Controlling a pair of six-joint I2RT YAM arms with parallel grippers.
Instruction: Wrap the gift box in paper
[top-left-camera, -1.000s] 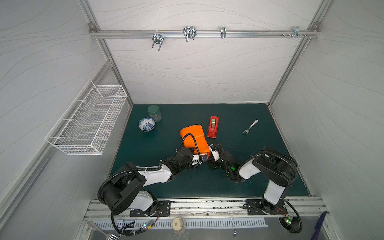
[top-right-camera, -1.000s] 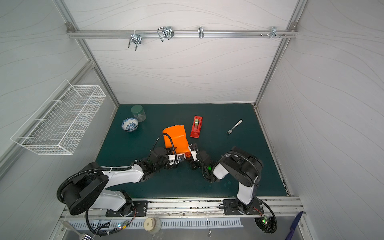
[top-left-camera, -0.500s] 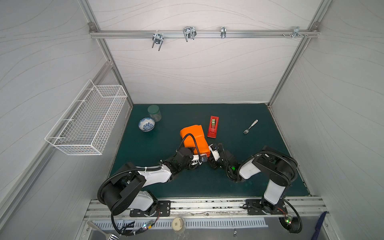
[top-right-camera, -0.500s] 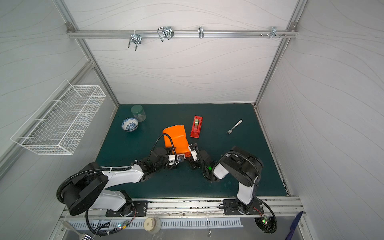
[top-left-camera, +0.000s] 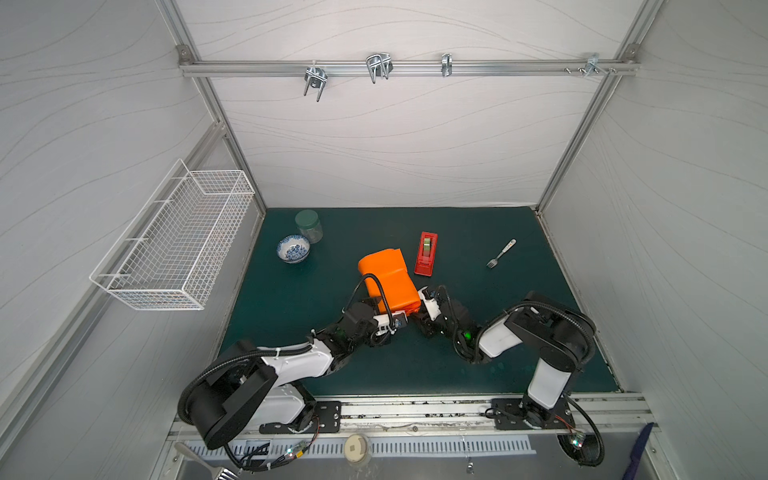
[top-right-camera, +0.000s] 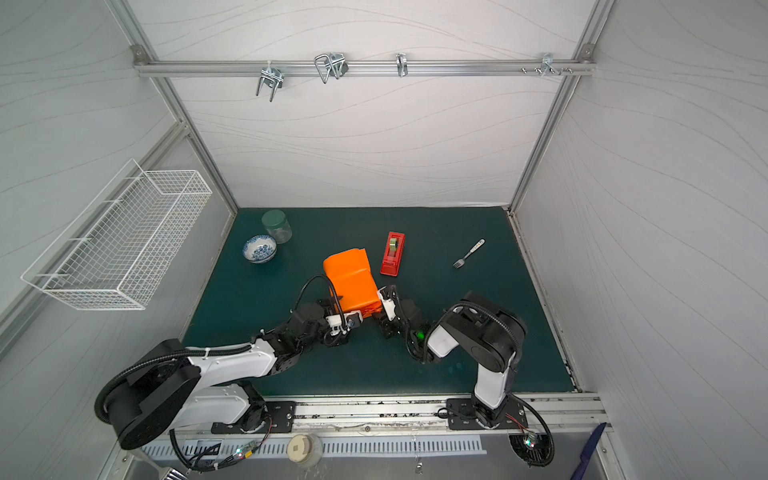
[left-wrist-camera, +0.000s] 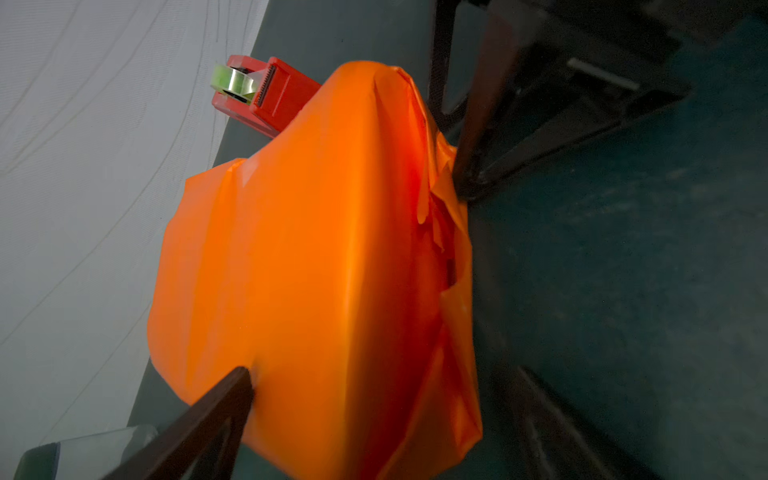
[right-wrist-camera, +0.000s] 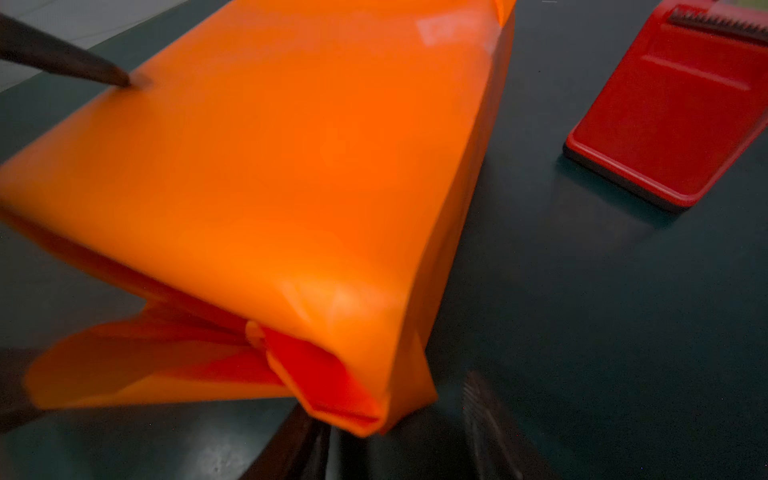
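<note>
The gift box is hidden inside the orange paper (top-left-camera: 388, 274) (top-right-camera: 351, 274), a folded parcel in mid-mat. My left gripper (top-left-camera: 386, 306) (left-wrist-camera: 382, 374) is open wide at the parcel's near end. One of its fingertips (left-wrist-camera: 243, 380) touches the paper's top face (left-wrist-camera: 311, 249); the other finger stays off to the side over the mat. My right gripper (top-left-camera: 419, 313) (right-wrist-camera: 395, 436) sits at the near right corner with its jaws apart. A loose folded corner of paper (right-wrist-camera: 365, 399) hangs between them, unclamped. The end flaps gape open there.
A red tape dispenser (top-left-camera: 427, 253) (right-wrist-camera: 673, 124) lies just right of the parcel. A fork (top-left-camera: 500, 253) lies farther right. A blue-patterned bowl (top-left-camera: 293, 248) and a green-lidded jar (top-left-camera: 309, 225) stand at the back left. A wire basket (top-left-camera: 174, 241) hangs on the left wall.
My left gripper's jaws have spread wider at the parcel's near end. The right jaws have narrowed a little. My left arm has shifted left and toward the near side; the right arm has stayed put and the parcel has barely moved.
</note>
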